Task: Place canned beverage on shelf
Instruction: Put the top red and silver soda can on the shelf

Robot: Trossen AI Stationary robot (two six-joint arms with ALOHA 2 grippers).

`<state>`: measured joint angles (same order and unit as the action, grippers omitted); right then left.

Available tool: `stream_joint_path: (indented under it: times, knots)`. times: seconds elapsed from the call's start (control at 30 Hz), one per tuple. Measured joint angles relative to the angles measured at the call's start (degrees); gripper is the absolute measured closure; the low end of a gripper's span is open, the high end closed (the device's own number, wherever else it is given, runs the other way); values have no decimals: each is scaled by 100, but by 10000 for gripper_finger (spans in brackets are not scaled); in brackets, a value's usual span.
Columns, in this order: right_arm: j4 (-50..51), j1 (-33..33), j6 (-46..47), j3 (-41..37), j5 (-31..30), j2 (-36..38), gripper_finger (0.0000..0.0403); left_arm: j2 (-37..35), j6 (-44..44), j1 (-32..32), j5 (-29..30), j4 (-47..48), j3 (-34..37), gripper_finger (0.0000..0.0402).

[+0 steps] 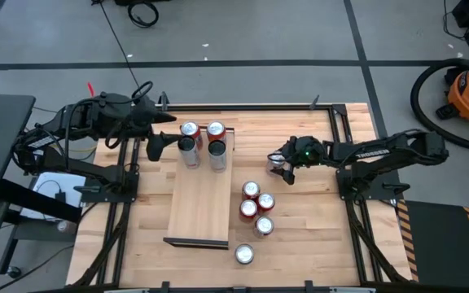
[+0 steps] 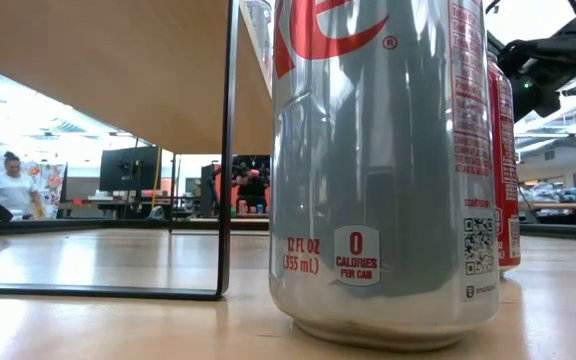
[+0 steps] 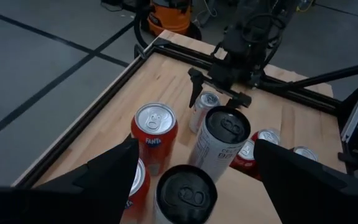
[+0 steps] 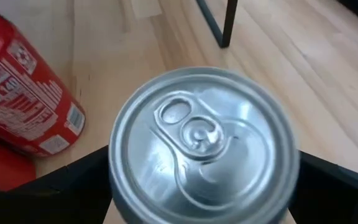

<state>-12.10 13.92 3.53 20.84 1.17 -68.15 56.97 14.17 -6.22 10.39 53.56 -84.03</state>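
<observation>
The long pale smooth wooden shelf (image 1: 201,199) lies on the planked wooden desk (image 1: 316,236); four cans stand at its far end, among them an orange Fanta can (image 3: 153,133) and a tall pale can with a black top (image 3: 220,144); the left gripper (image 1: 158,145) sits just beside them at the shelf's left edge, its dark fingers (image 3: 107,171) spread wide high above the desk and holding nothing; the right gripper (image 1: 282,165) is well right of the shelf, its fingers parted around a silver-topped beverage can (image 4: 202,155) standing on the desk, with a red can (image 4: 23,93) near it; whether they touch it I cannot tell; more red and silver cans stand between that can and the shelf.
</observation>
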Motion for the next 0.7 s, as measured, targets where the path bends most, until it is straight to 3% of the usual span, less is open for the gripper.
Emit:
stream_joint_path:
  times: [0.1,0.33,0.7]
  knots:
    - [-157,-14,174,0,73,-135,19,-6,112,0,-185,24,0,72]
    - [290,-27,133,452,186,-45,93,-13,295,0,-566,35,0,72]
    - [2364,-42,-79,2162,16,-7,86,4,327,34,-570,12,0,72]
